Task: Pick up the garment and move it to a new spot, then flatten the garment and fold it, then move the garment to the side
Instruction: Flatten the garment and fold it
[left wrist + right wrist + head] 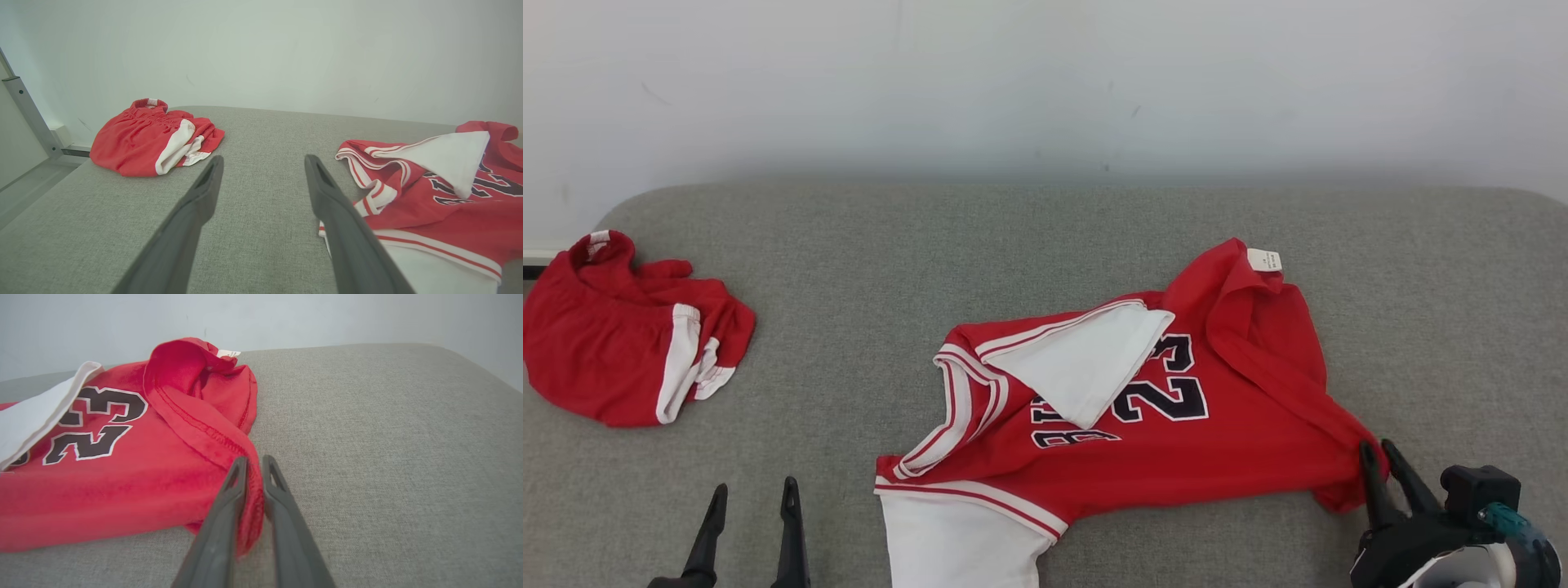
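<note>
Right gripper (255, 459), closest in its wrist view, is opening to let go of the red hem of the jersey (1176, 425), with a fold of fabric still between its 2 dark fingers. The jersey lies crumpled on the grey padded surface (849, 261), right of centre. Its number 23 shows, a white sleeve (1086, 367) is folded over the chest, and a white label (1264, 260) is turned up at the far edge. Left gripper (755, 486) sits at the lower left of the head view, fingers spread apart and holding nothing, near the jersey's collar end. Red shorts (605, 351) with white trim lie bunched at the far left, well apart from the jersey.
</note>
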### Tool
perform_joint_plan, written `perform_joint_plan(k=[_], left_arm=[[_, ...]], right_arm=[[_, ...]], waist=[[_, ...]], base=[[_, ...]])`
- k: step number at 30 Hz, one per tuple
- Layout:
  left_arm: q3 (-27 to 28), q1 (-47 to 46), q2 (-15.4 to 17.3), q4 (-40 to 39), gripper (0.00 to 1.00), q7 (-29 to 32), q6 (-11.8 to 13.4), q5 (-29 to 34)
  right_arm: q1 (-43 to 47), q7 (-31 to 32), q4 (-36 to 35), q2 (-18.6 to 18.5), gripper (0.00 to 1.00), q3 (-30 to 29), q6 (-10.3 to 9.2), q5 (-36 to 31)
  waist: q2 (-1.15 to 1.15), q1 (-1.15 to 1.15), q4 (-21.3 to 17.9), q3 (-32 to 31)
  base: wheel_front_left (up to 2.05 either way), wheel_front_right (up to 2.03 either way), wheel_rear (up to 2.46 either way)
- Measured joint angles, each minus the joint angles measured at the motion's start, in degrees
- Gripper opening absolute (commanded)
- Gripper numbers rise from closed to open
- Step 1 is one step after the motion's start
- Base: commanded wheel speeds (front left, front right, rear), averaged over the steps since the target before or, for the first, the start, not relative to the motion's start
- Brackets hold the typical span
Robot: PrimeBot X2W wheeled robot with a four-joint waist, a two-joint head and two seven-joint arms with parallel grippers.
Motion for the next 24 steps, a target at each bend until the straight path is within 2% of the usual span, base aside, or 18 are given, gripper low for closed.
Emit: perform_joint_plan(k=[5,10,18,24], left_arm=[[-0.11,0.53,0.00,0.19,1.00,0.00,0.00,-0.01],[0.19,1.53,0.00,0.04,1.00,0.00,0.01,0.00],[0.68,2.11,0.01,-0.48,1.00,0.00,0.00,0.01],[0.85,2.20,0.00,-0.67,1.00,0.00,0.01,0.16]], right_arm=[[0.01,-2.58,0.12,-1.27,1.00,0.77,0.00,0.14],[2.26,-3.61,-3.31,-0.88,1.00,0.62,0.00,-0.65],[8.35,-3.96,-16.68,2.80,1.00,-1.79,0.00,-3.28],[12.11,-3.96,-22.98,5.22,1.00,-2.42,0.00,-4.91]], waist=[[0.00,0.00,0.02,-0.80],[0.00,0.00,-0.35,-1.77],[0.00,0.00,-1.57,-2.55],[0.00,0.00,-1.96,-2.86]], base=[[0.00,0.00,0.00],[0.00,0.00,0.00],[0.00,0.00,0.00],[0.00,0.00,0.00]])
